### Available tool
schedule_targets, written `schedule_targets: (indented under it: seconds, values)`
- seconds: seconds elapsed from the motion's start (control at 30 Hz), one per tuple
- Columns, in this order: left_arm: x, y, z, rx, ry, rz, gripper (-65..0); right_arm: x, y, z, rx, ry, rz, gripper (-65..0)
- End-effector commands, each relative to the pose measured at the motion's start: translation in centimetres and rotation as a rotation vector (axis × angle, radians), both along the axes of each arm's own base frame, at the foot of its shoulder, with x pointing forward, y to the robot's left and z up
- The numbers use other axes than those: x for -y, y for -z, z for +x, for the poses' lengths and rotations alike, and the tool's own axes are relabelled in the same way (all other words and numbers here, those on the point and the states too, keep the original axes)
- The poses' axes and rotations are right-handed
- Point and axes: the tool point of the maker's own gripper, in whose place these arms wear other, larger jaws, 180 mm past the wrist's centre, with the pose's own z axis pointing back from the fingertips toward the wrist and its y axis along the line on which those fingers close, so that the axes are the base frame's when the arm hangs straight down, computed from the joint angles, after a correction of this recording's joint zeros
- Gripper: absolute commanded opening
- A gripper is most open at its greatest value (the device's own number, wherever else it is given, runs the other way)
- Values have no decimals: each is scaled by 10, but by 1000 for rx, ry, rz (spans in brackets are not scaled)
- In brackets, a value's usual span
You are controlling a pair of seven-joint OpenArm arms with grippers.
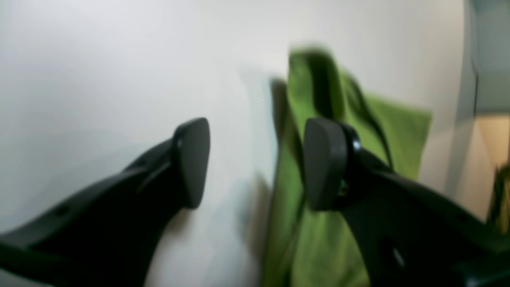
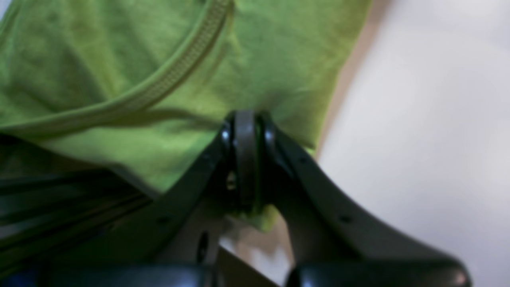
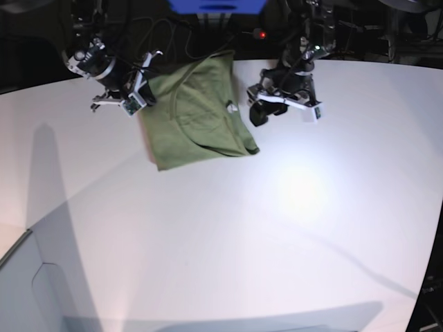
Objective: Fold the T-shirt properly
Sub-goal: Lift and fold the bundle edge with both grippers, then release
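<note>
The olive-green T-shirt lies bunched and partly folded at the back of the white table, its small white tag showing. My right gripper is at the shirt's left edge. In the right wrist view it is shut on a fold of the T-shirt, close to the ribbed collar. My left gripper hovers just right of the shirt. In the left wrist view it is open and empty, with the T-shirt behind its right finger.
Dark cables and arm bases crowd the back edge of the table, next to a blue object. The table's edge shows at the lower left. A grey panel stands beyond the table in the left wrist view.
</note>
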Motion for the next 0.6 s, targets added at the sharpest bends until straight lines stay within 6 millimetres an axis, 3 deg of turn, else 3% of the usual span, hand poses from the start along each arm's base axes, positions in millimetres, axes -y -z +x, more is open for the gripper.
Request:
schedule_targets:
  seconds: [0.0,0.1,0.2,0.4,0.57]
  values:
    - [9,-9,2,27,15,-23,-290,2,-23,9,79,1,17,-650]
    - [27,-10,-1,28,60,-41,-290,8,-52,16,164,33,-3,-650]
    - [27,-10,-1,31,77,-34,-290,16,-67,19,205,52,-29,-650]
    - [33,-8,-1,29,99,-39,-289,20,-60,10,172,62,-34,-650]
    - [46,10,-1,-3,172,-26,-289,17,-57,6,159,57,-30,-650]
